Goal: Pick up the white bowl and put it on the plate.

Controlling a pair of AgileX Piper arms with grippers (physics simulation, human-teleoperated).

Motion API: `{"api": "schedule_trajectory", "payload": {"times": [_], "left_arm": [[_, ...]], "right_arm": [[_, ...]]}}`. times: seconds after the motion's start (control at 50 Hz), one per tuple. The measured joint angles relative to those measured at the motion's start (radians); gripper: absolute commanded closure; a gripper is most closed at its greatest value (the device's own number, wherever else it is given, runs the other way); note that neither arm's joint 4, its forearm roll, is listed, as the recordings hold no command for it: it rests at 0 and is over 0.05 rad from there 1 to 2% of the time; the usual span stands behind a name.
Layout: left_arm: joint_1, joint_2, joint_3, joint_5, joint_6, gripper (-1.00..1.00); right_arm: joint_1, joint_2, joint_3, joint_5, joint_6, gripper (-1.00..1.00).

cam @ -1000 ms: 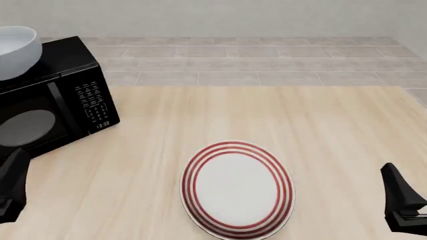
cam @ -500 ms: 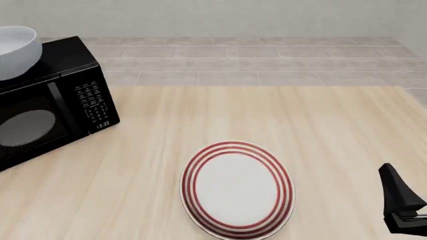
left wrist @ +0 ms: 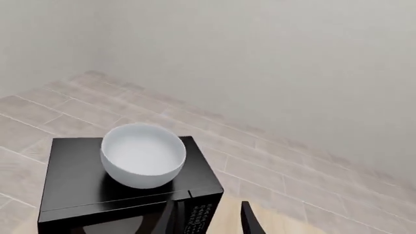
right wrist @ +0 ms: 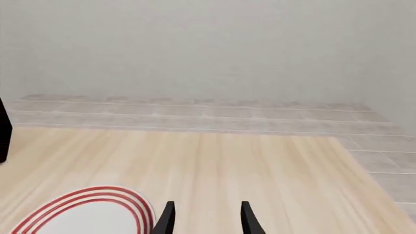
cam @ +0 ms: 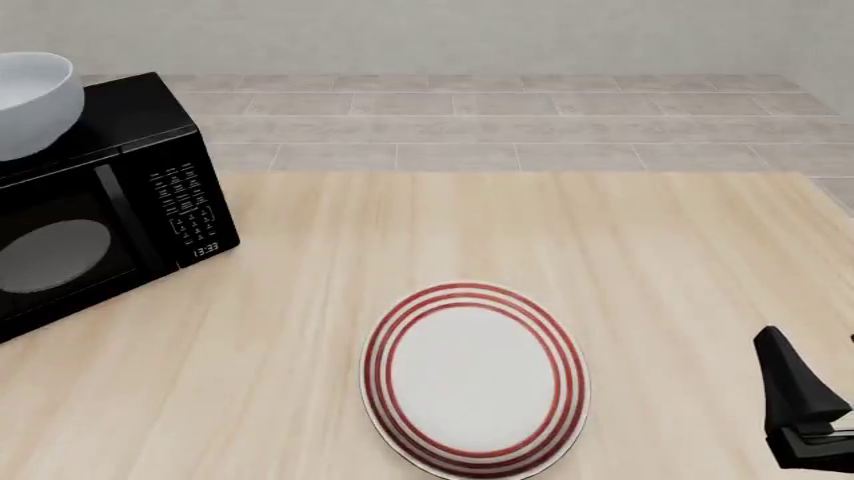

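The white bowl (cam: 27, 100) sits upright on top of a black microwave (cam: 114, 200) at the table's far left. In the left wrist view the bowl (left wrist: 143, 155) lies ahead of and to the left of my left gripper (left wrist: 208, 220), which is open, empty and well short of it. That gripper is outside the front view. The plate (cam: 477, 378), white with red rings, lies flat on the table near the front centre. My right gripper (cam: 814, 375) hovers open and empty to the right of the plate; the right wrist view shows its fingers (right wrist: 207, 212) beside the plate's rim (right wrist: 123, 204).
The microwave (left wrist: 97, 190) has its door shut and its clock display lit. The wooden table (cam: 534, 230) ends at a tiled floor and a plain wall behind.
My left gripper, seen at the lower left of the front view one second ago, has left that view. The right gripper has barely shifted. Bowl and plate have not moved.
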Motion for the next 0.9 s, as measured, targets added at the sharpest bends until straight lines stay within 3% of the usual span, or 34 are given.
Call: {"api": "schedule_trajectory", "payload": {"times": [0.2, 0.6, 0.9], "left_arm": [[0.049, 0.118, -0.113, 0.028, -0.032, -1.00], [0.228, 0.353, -0.321, 0.080, -0.106, -1.00], [0.341, 0.496, -0.476, 0.153, -0.106, -1.00]], "right_arm": [[0.016, -0.001, 0.000, -0.003, -0.003, -1.00], [0.035, -0.001, 0.000, -0.013, -0.025, -1.00], [0.050, -0.001, 0.000, -0.028, -0.046, -1.00]]}}
